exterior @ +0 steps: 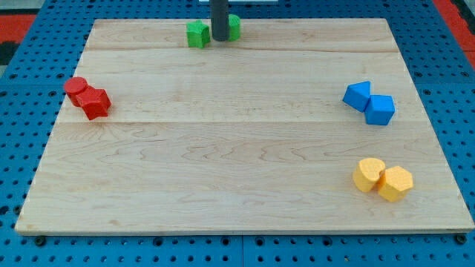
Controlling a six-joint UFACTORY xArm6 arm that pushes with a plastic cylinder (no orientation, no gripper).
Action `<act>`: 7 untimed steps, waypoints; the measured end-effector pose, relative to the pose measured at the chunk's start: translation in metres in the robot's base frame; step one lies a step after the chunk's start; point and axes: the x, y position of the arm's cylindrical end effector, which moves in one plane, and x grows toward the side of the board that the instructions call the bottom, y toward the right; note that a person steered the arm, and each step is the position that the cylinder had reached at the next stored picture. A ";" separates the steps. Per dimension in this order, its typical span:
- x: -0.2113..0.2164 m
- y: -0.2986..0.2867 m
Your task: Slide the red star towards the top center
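A: What takes up most of the view?

B: The wooden board [245, 148], pale planks with visible grain and seams running across. It sits on a blue pegboard [453, 111] dotted with holes. The board's middle is wide open; every block lies near an edge.

A: And the rod?

B: The dark rod [220, 18] comes down at the view's top centre, and my tip [220, 39] rests on the board between two green blocks: a green star-shaped block [197, 34] just to its left and another green block [234, 27] partly hidden behind the rod on its right. There are no jaws to open or close, only the straight rod; whether the tip touches either green block I cannot tell.

A: Where is the red star?

B: Far away, by the board's left edge. The red star [95, 101] touches a red cylinder [75, 88] at its upper left. Open wood lies between it and the top centre.

A: The rest?

B: Near the right edge, a blue wedge-like block [358, 95] touches a blue angular block [381, 110]. Lower right, a yellow heart-shaped block touches a yellow hexagonal block [395, 183].
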 end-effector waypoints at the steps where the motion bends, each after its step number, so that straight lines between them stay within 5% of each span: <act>1: 0.001 0.000; 2: 0.026 -0.033; 3: -0.019 -0.088; 4: 0.013 -0.100; 6: 0.239 -0.061; 7: 0.249 -0.144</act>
